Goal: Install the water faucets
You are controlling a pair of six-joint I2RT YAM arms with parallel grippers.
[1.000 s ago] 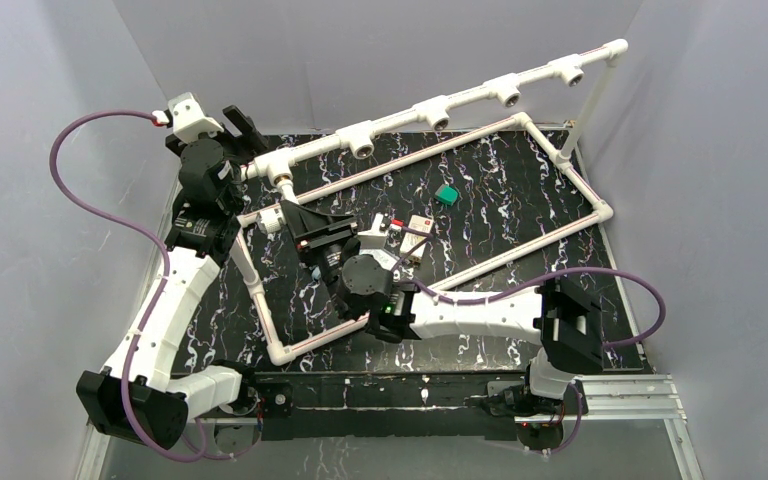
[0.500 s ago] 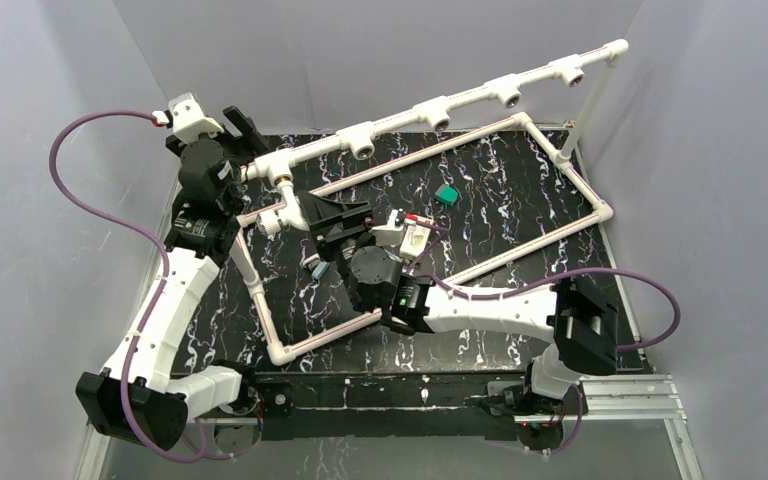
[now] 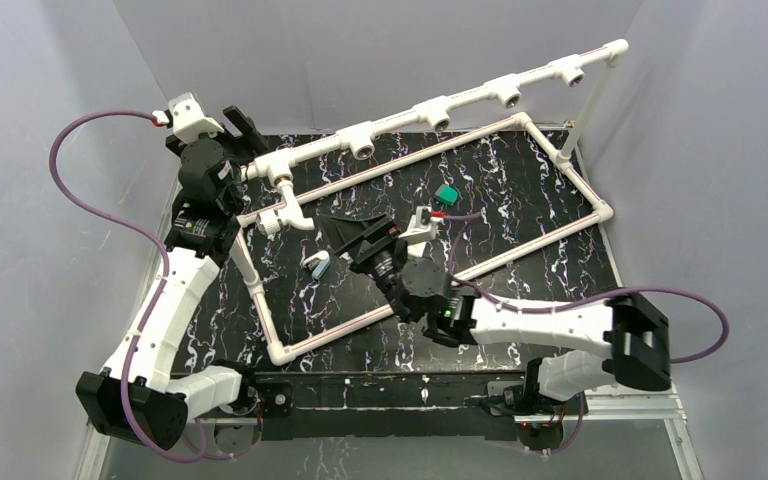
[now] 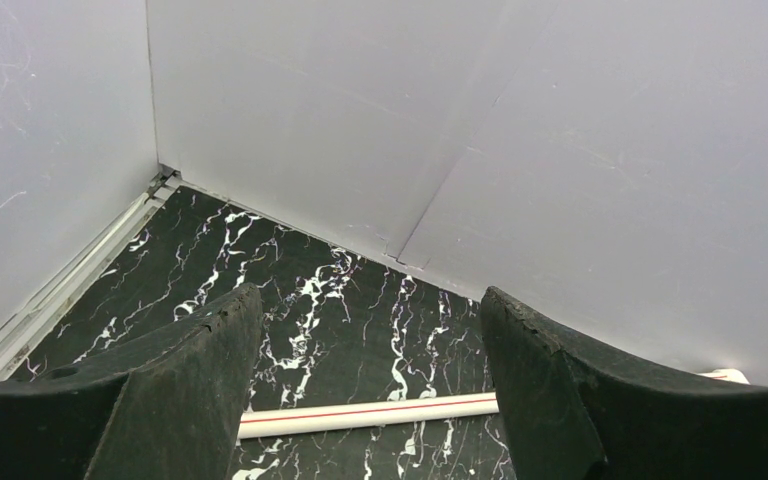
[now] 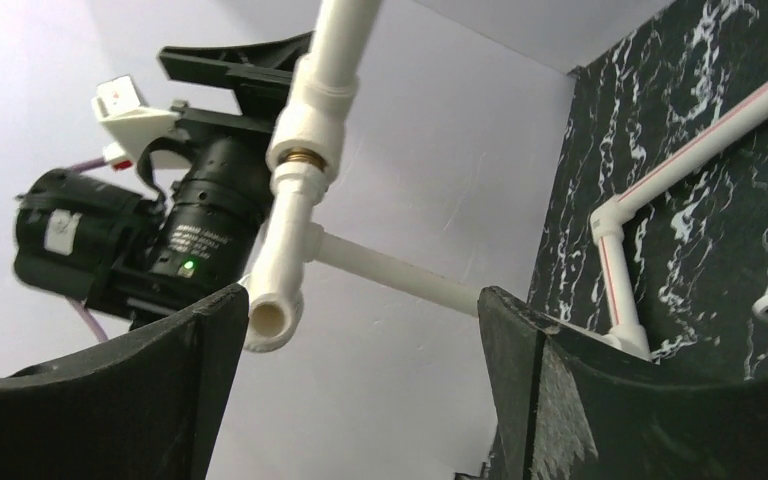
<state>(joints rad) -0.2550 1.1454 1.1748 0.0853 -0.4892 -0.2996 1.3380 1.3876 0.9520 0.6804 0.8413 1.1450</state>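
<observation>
Your left gripper [image 4: 370, 296] sits at the left end of the pipe rail [image 3: 397, 122], fingers spread, nothing between them. One faucet [image 3: 287, 205] hangs from the rail's leftmost tee. Just right of it, your right gripper [image 5: 360, 292] hovers over the bench [image 3: 520, 180], fingers spread wide, holding nothing.

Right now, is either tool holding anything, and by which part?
Nothing is held. The right tool is open and clear of the water faucet mounted on the pipe rail; the left tool is open too.
</observation>
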